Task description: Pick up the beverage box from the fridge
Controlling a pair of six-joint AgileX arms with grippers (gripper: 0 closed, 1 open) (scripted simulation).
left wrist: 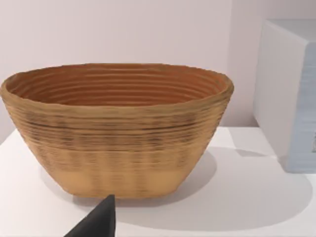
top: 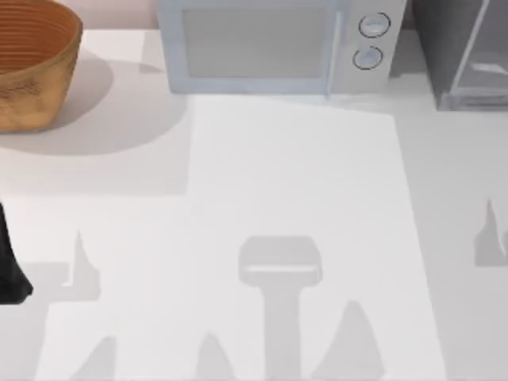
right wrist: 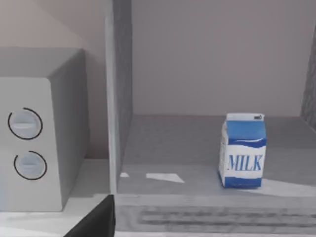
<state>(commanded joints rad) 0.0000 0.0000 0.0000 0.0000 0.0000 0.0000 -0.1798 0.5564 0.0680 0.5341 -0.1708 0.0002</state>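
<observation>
Black fingertips (right wrist: 96,219) of the right gripper are poking in just before the fridge (right wrist: 118,113) sill; whether they are spread or closed, I cannot tell. "MILK" is reading in blue on the carton (right wrist: 242,150), which is standing upright on the grey fridge floor, toward its front, with open floor all around. Beside the fridge, the microwave (top: 274,44) with two knobs is sitting at the white bench's (top: 294,198) rear edge. Left arm (top: 9,266) is waiting at the left edge, facing the basket (left wrist: 118,128) in the rear left corner.
</observation>
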